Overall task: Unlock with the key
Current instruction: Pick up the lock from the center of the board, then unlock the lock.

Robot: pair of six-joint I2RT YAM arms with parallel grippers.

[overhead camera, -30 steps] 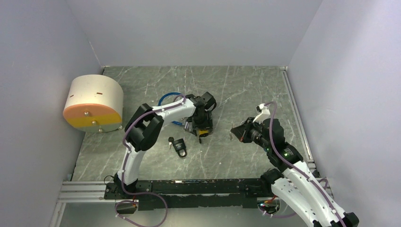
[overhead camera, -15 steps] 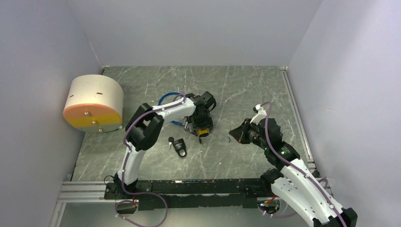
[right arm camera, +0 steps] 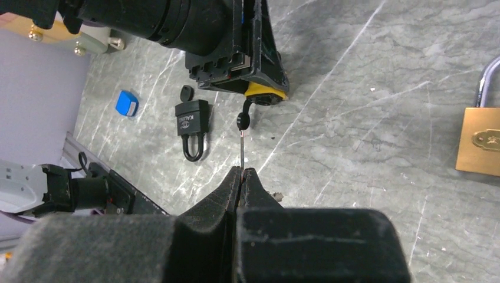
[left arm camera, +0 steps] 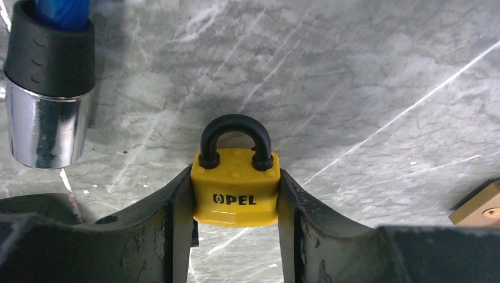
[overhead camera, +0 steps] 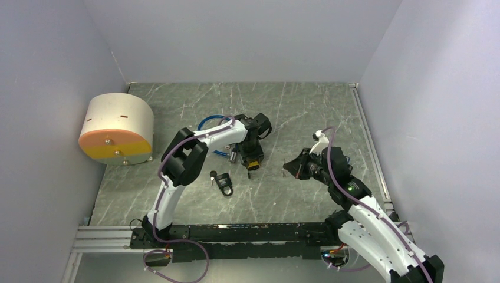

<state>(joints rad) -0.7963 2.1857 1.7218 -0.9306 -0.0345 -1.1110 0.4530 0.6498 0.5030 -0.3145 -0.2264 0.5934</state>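
A yellow padlock [left arm camera: 236,191] with a black shackle stands on the marble table, and my left gripper [left arm camera: 236,203] is shut on its body from both sides. From above, the lock [overhead camera: 254,164] shows just under that gripper [overhead camera: 252,157]. My right gripper [right arm camera: 242,171] is shut on a thin key [right arm camera: 242,147], seen edge-on. The key points at the yellow padlock [right arm camera: 265,94] and stops short of its shackle. In the top view the right gripper [overhead camera: 289,167] stands a short way right of the lock, apart from it.
A black padlock [overhead camera: 223,182] with its own key lies near the left arm. A brass padlock [right arm camera: 479,141] lies to the right. A blue cable lock [overhead camera: 207,124] with a silver barrel [left arm camera: 50,127] lies behind the left gripper. A round cream and orange box [overhead camera: 117,130] stands far left.
My left gripper's fingers have closed in on the yellow padlock. The right gripper with the key has crept left toward it.
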